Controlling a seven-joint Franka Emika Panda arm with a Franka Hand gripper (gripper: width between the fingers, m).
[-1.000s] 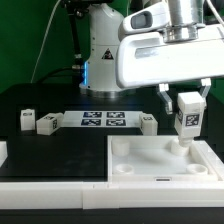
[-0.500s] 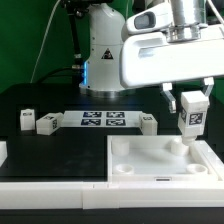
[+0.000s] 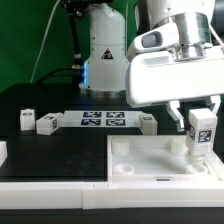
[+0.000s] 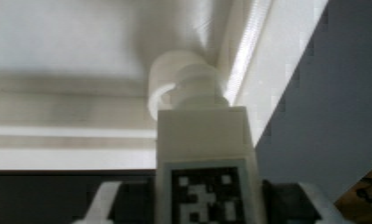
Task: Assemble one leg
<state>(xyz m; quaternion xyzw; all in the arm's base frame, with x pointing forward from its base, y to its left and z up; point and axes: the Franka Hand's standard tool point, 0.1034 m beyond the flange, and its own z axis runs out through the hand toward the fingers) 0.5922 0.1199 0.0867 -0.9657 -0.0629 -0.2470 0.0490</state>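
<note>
My gripper (image 3: pixel 201 118) is shut on a white leg (image 3: pixel 201 131) with a black-and-white tag on its side. It holds the leg upright over the near corner, at the exterior view's right, of the large white tabletop (image 3: pixel 150 165). The leg's lower end stands at or in that corner socket. In the wrist view the leg (image 4: pixel 206 150) runs down between my fingers (image 4: pixel 112 198) to the round socket (image 4: pixel 183 80) in the tabletop's corner. Three more white legs (image 3: pixel 26 119) (image 3: pixel 47 123) (image 3: pixel 148 124) lie on the black table behind the tabletop.
The marker board (image 3: pixel 103 120) lies flat between the loose legs. The arm's white base (image 3: pixel 103 45) stands behind it. A white block (image 3: pixel 3 152) shows at the exterior view's left edge. The tabletop's raised rim runs close beside the held leg.
The gripper has moved with the leg toward the exterior view's right and down a little, closer to the tabletop's near corner socket.
</note>
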